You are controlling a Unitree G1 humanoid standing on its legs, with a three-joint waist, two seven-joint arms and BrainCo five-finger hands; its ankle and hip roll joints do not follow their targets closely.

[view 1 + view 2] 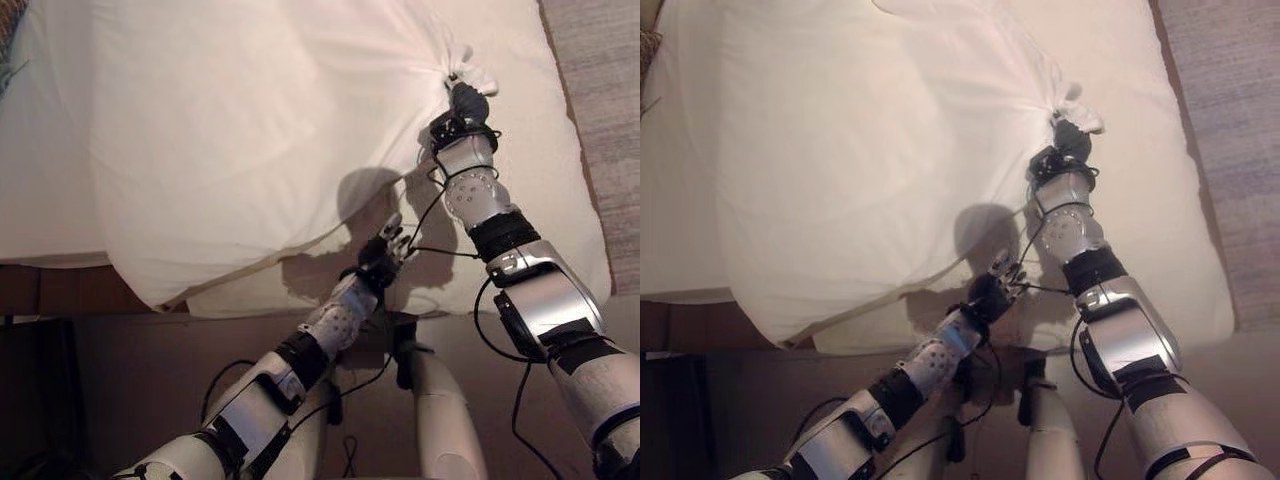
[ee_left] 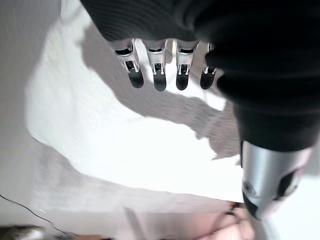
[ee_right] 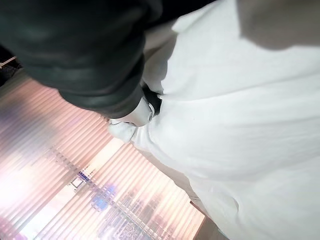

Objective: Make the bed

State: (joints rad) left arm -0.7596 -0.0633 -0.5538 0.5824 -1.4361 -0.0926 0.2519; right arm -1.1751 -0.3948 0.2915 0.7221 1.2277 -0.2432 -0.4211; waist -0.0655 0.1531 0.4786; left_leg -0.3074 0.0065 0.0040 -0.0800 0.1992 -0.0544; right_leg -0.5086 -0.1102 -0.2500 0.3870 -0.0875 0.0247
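The right hand (image 1: 468, 102) grips a bunched corner of the white duvet (image 1: 250, 130) far right on the bed (image 1: 540, 200). The left hand (image 1: 388, 247), fingers straight, hovers over the duvet's near edge.

The right hand (image 1: 468, 101) is reached far forward with fingers curled tight; the left hand (image 1: 383, 256) hangs nearer, fingers straight.
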